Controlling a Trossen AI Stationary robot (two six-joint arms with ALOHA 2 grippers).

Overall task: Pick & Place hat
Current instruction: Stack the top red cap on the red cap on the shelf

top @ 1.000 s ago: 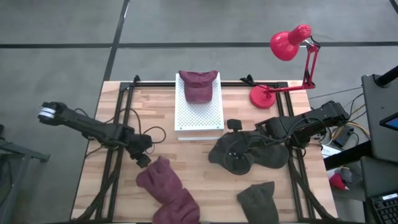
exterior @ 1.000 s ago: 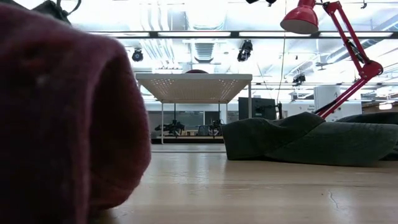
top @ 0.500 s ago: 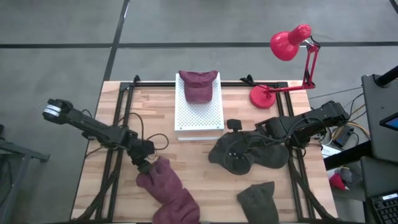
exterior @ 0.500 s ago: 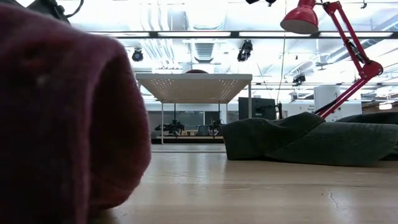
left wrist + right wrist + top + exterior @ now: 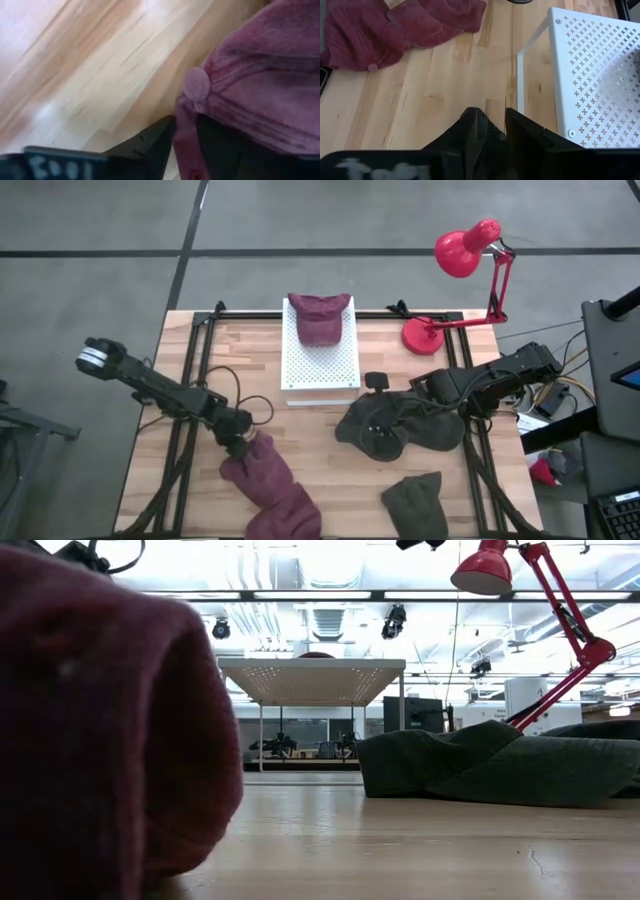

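Note:
Two maroon hats lie end to end on the wood near the table's near edge and one fills the low view's left side (image 5: 100,720). My left gripper (image 5: 238,446) is at the left hat's far-left end, closing on a fold of it beside the round top button (image 5: 196,84). A third maroon hat (image 5: 319,318) sits on the white perforated stand (image 5: 320,370). My right gripper (image 5: 378,383) waits shut, well above the table by the dark hats, right of the stand. My left gripper is closing around a narrow fold of the left maroon hat (image 5: 186,142) between its two fingers, just below the top button. It comes slanting down from the table's left. The rest of the hat lies slack on the table.
Two dark green hats (image 5: 395,425) (image 5: 415,502) lie on the table's right half; one shows in the low view (image 5: 500,765). A red desk lamp (image 5: 465,250) stands at the far right corner. Bare wood shows between the stand and the near edge.
My left gripper has come down onto the far-left end of the left maroon hat. The hat has stayed where it lay.

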